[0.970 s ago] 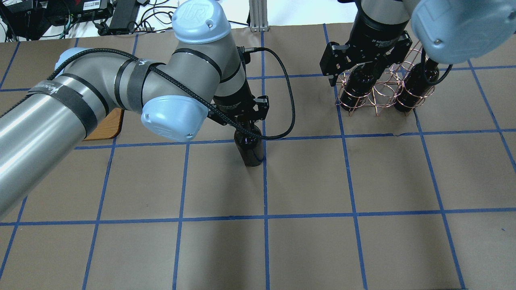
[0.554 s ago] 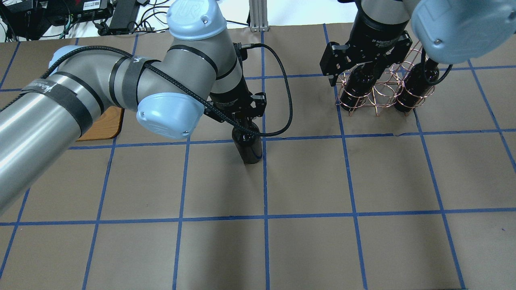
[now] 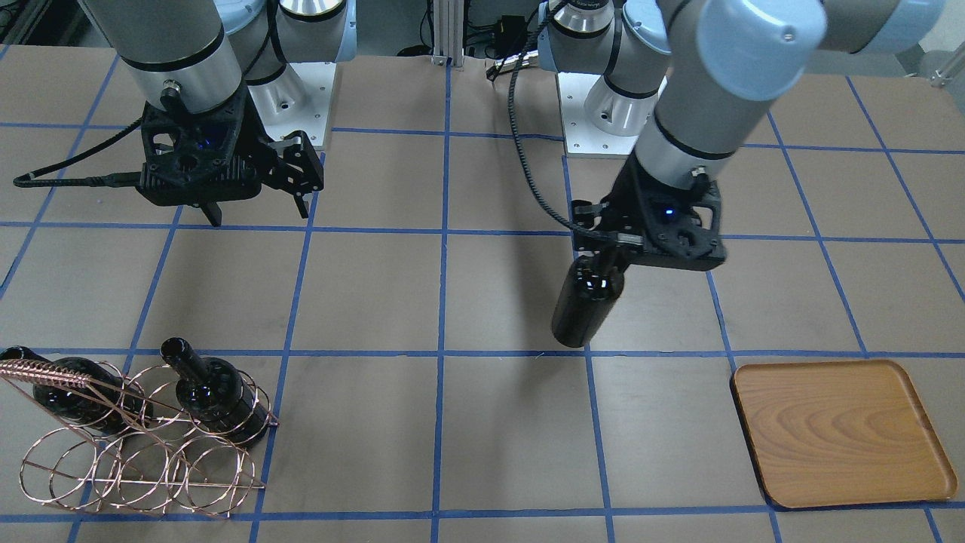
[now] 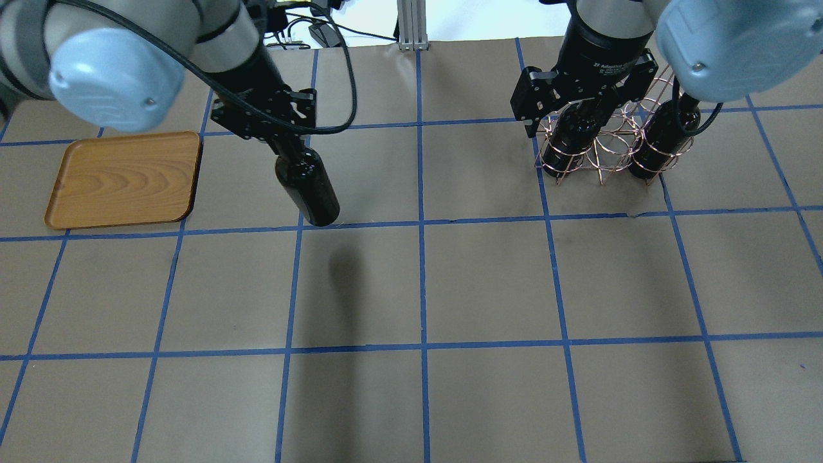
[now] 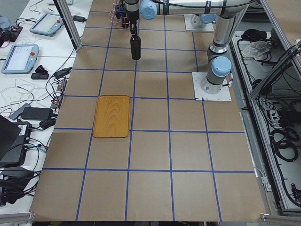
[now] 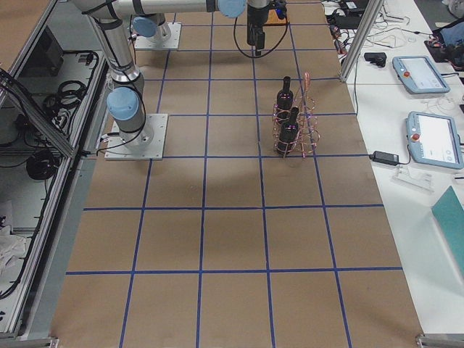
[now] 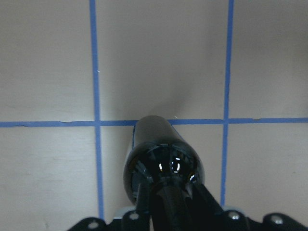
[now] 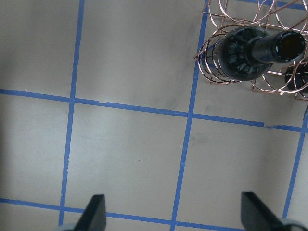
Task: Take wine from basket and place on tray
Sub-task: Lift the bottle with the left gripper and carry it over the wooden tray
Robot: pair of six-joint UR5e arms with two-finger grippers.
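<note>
My left gripper (image 4: 281,143) is shut on the neck of a near-black wine bottle (image 4: 310,191) and holds it upright above the table. The bottle hangs a short way right of the wooden tray (image 4: 125,180) in the overhead view. It also shows in the front view (image 3: 582,305) and the left wrist view (image 7: 161,159). The copper wire basket (image 4: 607,151) stands at the back right with two more bottles (image 4: 572,138) (image 4: 662,138) in its rings. My right gripper (image 4: 582,109) is open and empty, hovering above and just beside the basket (image 8: 226,14).
Brown paper with a blue tape grid covers the table. The tray (image 3: 840,430) has nothing on it. The arm bases (image 3: 603,113) stand at the table's robot side. Tablets and cables (image 5: 21,56) lie on a desk along the side opposite the arm bases.
My left arm has carried the bottle leftward and back, towards the tray, which is now uncovered in the overhead view. The right arm and basket have not moved.
</note>
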